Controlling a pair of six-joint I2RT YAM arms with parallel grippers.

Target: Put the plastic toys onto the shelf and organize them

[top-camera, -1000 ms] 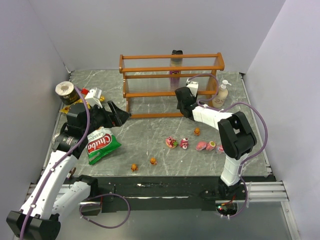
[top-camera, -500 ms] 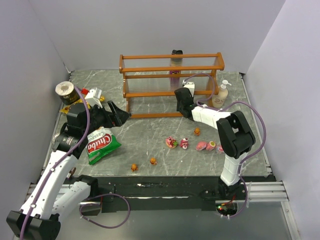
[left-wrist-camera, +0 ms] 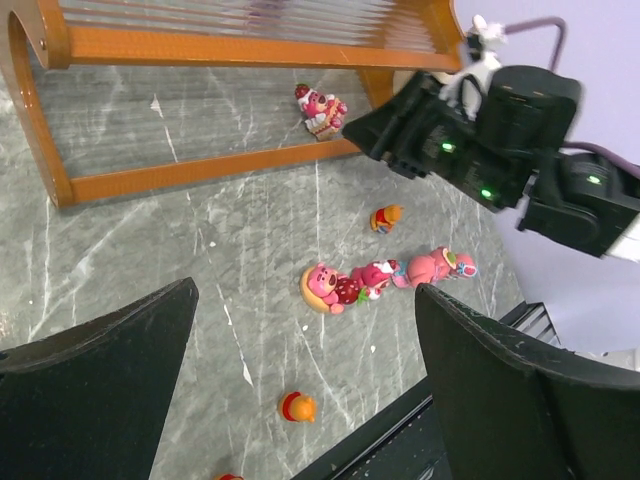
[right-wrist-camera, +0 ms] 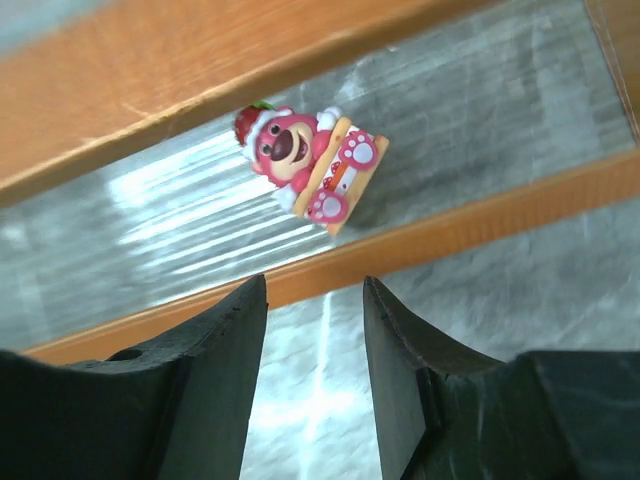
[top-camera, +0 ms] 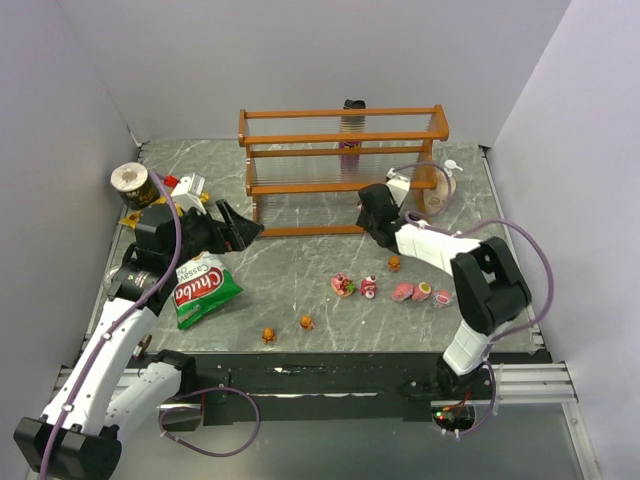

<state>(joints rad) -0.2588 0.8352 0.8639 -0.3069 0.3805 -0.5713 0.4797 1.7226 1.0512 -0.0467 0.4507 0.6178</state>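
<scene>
Reads "Chuba" in white on red across a green bag (top-camera: 205, 290), lying on the counter (top-camera: 300, 265) beside the left arm. Sitting on the lowest tier of the shelf (top-camera: 343, 113): 1 pink bear toy (right-wrist-camera: 305, 165) with a red cap, white paw soles and a yellow-orange band, tilted, just behind the front rail. Spread over the counter in front of the shelf: 5 pink toys (top-camera: 403, 292) in a loose row, 1 orange toy (top-camera: 394, 263) just behind that row, 2 orange toys (top-camera: 306, 322) near the front edge. Right claw (right-wrist-camera: 312, 300) hovering just before the bear, fingers apart, gripping nothing. Left claw (top-camera: 238, 226) spread wide near the shelf's left post, likewise holding nothing.
</scene>
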